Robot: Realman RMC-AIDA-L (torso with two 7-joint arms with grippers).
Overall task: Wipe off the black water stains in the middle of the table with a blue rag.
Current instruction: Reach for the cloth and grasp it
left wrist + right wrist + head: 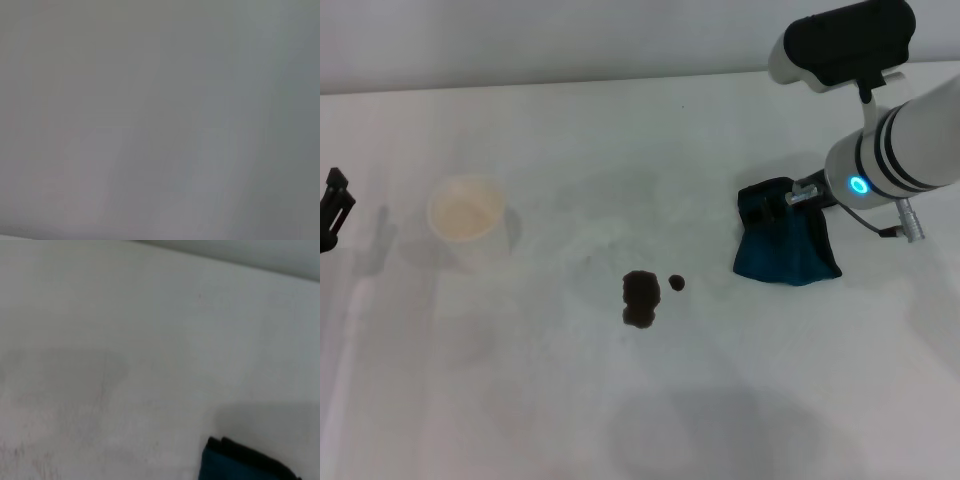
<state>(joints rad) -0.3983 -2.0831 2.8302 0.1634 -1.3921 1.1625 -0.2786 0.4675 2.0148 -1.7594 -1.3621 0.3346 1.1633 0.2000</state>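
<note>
Head view caught the right hand (790,197) pinching the blue rag (786,243), stains (641,298) unwiped; next, a drag toward them.

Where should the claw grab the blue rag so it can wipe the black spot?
Probably the bunched upper edge of the blue rag, coming from above on the robot's right. The right claw is already at that raised fold, and the rest spreads toward the black water stains, leaving loose cloth to drag across the table. The left claw sits parked at the far left.
</note>
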